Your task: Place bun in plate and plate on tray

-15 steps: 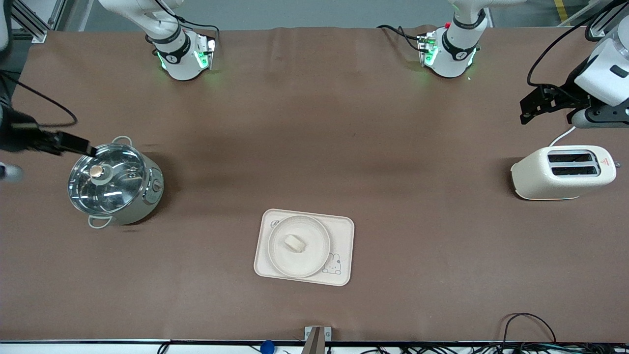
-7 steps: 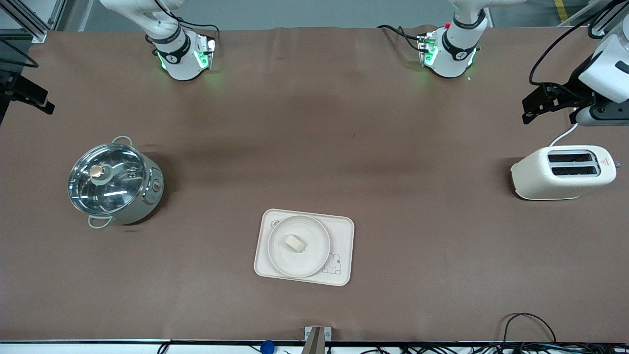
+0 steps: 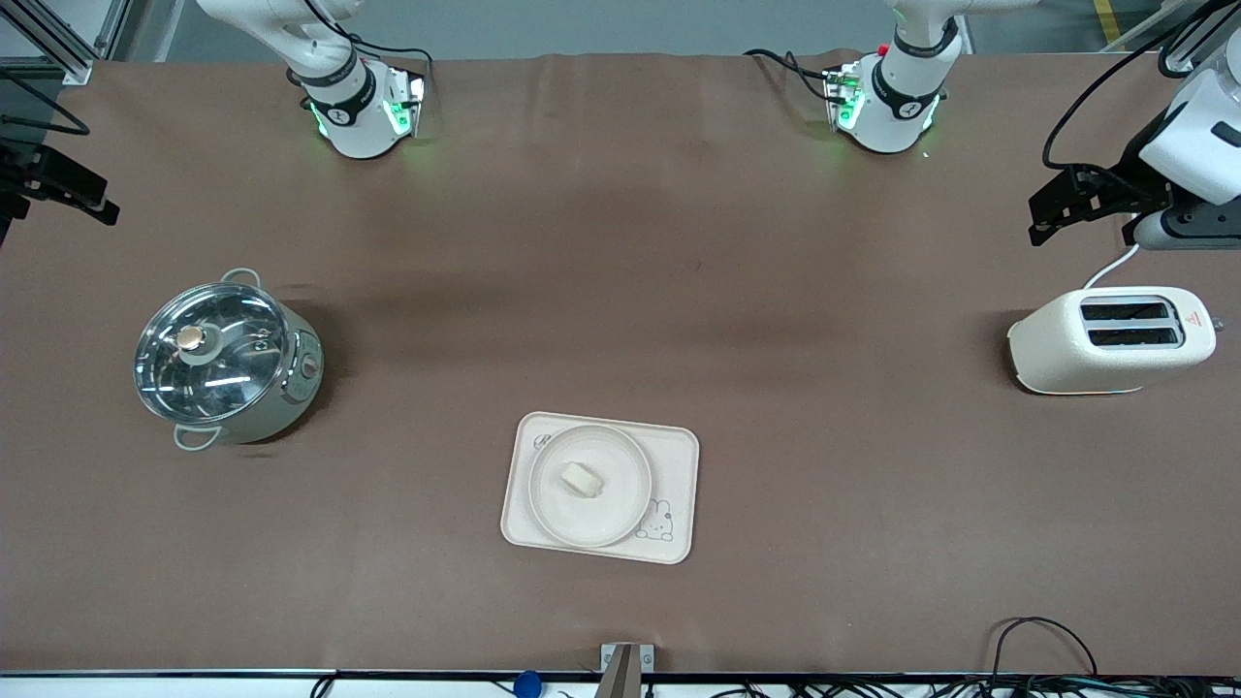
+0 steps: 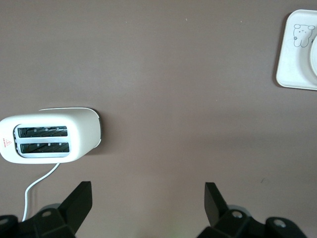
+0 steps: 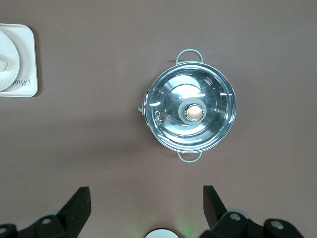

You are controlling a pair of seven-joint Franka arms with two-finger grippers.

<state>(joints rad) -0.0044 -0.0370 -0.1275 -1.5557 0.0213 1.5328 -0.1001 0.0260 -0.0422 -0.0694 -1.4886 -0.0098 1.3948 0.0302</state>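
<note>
Nearest the front camera, on the brown surface (image 3: 620, 291), lies the tray (image 3: 679, 465), a cream rectangle with rounded corners, script lettering in one corner and a small rabbit drawing in another. The plate (image 3: 589, 519) sits on the tray, covering most of it, and the bun (image 3: 581, 479) rests in the plate close to its middle. One edge of the tray with the rabbit drawing shows in my left wrist view (image 4: 290, 54), and the lettered edge shows in my right wrist view (image 5: 27, 59).

Farther from the camera, toward my right arm's end of the surface, stands a steel pot (image 3: 228, 364) with two loop handles and a glass lid topped by a round knob. Toward my left arm's end stands a cream two-slot toaster (image 3: 1110, 341), its white cord trailing away from the camera.

My left end effector (image 3: 1057, 208) hangs over the surface just past the toaster, at the surface's end; its fingers (image 4: 79, 201) stand wide apart and hold nothing. My right end effector (image 3: 58, 184) hangs over the surface's other end, well apart from the pot; its fingers (image 5: 79, 203) are likewise spread and empty.
</note>
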